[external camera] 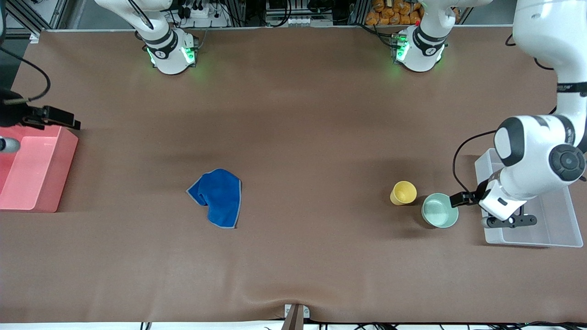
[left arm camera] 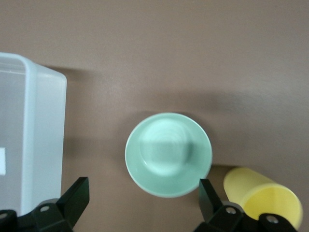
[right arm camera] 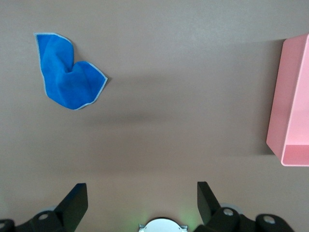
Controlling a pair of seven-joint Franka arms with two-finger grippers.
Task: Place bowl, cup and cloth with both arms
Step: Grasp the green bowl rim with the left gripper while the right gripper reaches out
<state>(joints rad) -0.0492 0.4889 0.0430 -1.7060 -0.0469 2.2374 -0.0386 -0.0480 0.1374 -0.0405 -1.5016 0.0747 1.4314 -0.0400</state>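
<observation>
Cloth (external camera: 217,197) lies left of centre in the front view, rumpled, well apart from the right gripper (right arm camera: 140,203), which hangs wide open near the pink bin (external camera: 34,172). Left gripper (left arm camera: 142,205) — fingers spread — hovers by the clear bin (external camera: 557,215), with the bowl (left arm camera: 168,154) just ahead of it and the cup (left arm camera: 263,195) beside that. Right arm's mostly cut off in front view.

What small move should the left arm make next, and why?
Probably lower the left hand straight down toward the bowl. Its fingers stand open and empty, and the bowl lies between them in the left wrist view, upright on the table beside the cup and near the clear bin. The right hand moves open over bare table, away from the cloth.
</observation>
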